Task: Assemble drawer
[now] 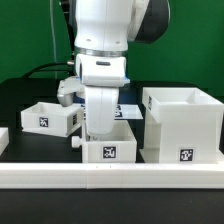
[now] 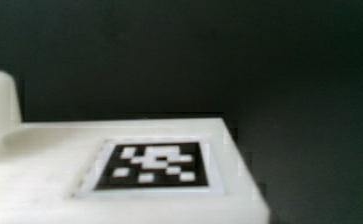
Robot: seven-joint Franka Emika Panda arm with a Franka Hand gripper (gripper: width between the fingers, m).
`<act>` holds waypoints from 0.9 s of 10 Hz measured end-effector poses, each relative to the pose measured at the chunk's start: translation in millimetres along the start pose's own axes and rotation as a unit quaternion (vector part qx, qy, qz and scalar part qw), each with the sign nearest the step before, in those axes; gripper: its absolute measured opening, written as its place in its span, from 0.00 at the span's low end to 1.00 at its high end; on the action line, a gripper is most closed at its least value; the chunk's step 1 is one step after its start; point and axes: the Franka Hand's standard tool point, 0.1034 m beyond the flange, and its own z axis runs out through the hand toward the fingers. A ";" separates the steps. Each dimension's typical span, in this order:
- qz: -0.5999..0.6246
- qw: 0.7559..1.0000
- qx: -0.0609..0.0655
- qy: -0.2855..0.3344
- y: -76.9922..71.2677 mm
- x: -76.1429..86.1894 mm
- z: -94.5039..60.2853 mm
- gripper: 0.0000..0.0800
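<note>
1. The middle drawer box (image 1: 110, 150) stands upright on the black table (image 1: 20, 95), open side up. It sits at the 6 o'clock edge of the scene in the exterior view, just behind the white front rail (image 1: 60, 175).
2. Its tagged wall faces 6 o'clock, toward the camera, and that wall runs from 9 to 3 o'clock. The arm (image 1: 105, 40) covers its depth, so its long axis cannot be judged.
3. A small white stub (image 1: 77, 143) sticks out at the box's 9 o'clock corner.
4. The gripper (image 1: 101, 128) hangs straight down over this box. Its lower end drops behind the tagged wall, so the box lies directly beneath and around it.
5. The fingertips are hidden, so I cannot tell whether the jaws are apart or together.
6. A second drawer box (image 1: 45, 117) sits at 9 o'clock of the arm, also open side up.
7. The taller drawer case (image 1: 183, 125) stands at 3 o'clock, just beside the middle box.
8. The wrist view is blurred: a white face carrying a tag (image 2: 155, 165), with dark table beyond. Which part it belongs to is unclear.
</note>
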 end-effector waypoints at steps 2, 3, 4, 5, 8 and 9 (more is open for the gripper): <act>0.000 1.000 0.001 0.000 -0.7 0.0 0.9 0.05; 0.002 1.000 0.003 0.000 0.3 3.3 0.8 0.05; 0.001 1.000 0.002 0.002 5.1 11.9 -2.1 0.05; 0.002 1.000 -0.001 0.004 9.8 18.0 -5.0 0.05; 0.010 1.000 -0.009 0.007 12.9 23.4 -2.9 0.05; 0.011 1.000 -0.007 0.007 11.7 22.6 -0.6 0.05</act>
